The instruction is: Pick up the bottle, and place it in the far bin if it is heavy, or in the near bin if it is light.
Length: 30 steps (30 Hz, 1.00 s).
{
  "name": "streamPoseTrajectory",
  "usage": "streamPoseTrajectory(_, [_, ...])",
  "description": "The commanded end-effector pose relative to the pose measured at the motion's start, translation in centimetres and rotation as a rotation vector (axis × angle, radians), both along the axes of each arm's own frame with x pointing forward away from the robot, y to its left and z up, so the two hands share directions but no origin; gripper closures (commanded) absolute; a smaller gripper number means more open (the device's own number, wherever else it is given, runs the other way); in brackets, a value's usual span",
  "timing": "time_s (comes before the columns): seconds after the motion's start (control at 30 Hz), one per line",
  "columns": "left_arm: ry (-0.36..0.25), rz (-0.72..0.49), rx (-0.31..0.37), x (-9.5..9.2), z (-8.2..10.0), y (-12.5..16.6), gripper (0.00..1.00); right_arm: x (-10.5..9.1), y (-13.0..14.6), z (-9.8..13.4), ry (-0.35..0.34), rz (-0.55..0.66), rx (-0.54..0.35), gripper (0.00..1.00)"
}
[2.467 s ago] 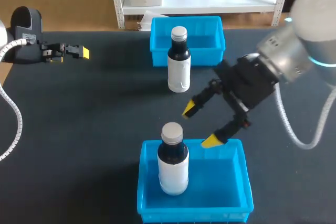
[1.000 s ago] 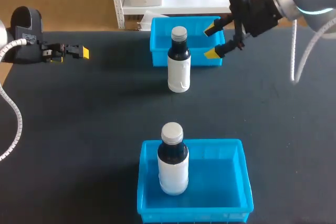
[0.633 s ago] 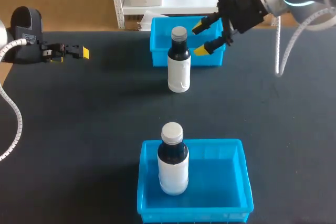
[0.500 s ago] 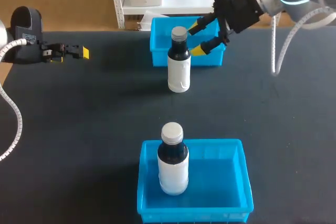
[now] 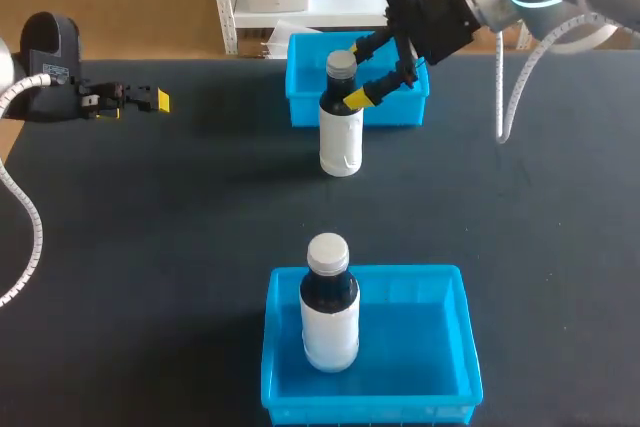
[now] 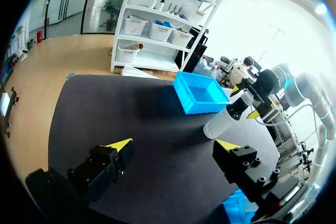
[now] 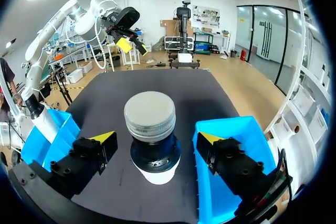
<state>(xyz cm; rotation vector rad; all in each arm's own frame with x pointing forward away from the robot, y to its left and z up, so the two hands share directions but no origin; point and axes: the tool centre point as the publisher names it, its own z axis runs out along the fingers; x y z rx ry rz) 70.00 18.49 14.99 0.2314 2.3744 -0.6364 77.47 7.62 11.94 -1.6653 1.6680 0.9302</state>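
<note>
Head view has the bottle [image 5: 341, 132] standing upright on the dark surface [image 5: 180, 227], just on the near side of the far bin [image 5: 302, 87]; whether it touches that bin's front wall cannot be told. The right arm comes in from the far right corner and its right pincer [image 5: 352, 73] sits at the level of the bottle's neck and grey cap, one yellow tip on the near side of the neck and the other finger on the far side, by the cap.

From the right wrist view, the bottle [image 7: 152, 135] stands between the two spread fingers of the right pincer [image 7: 156, 141]. A gap shows on each side, so the pincer is released and grips nothing. The far bin [image 7: 236, 145] lies just beside one finger.

A second bottle [image 5: 330, 302] stands upright in the left part of the near bin [image 5: 370, 409], well apart from the first.

At the far left edge of the surface, the left pincer [image 5: 150, 99] is well away from both bottles. Its own wrist view shows the left pincer [image 6: 174, 145] with fingers spread wide above bare dark surface, released and empty, with the bottle [image 6: 226, 121], the far bin [image 6: 202, 95] and the right pincer [image 6: 247, 100] well ahead of it.
</note>
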Motion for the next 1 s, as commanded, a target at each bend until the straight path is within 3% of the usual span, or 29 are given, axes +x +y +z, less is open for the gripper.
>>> streamPoseTrajectory(0.03, [0.0,0.0,0.0,0.0,0.0,0.0,0.0,0.3,0.3,-0.1,0.005,0.007,0.004,0.0])
streamPoseTrajectory(1.0, [0.0,0.0,0.0,0.0,0.0,0.0,0.0,-0.5,1.4,0.0,0.01,0.008,0.014,0.0])
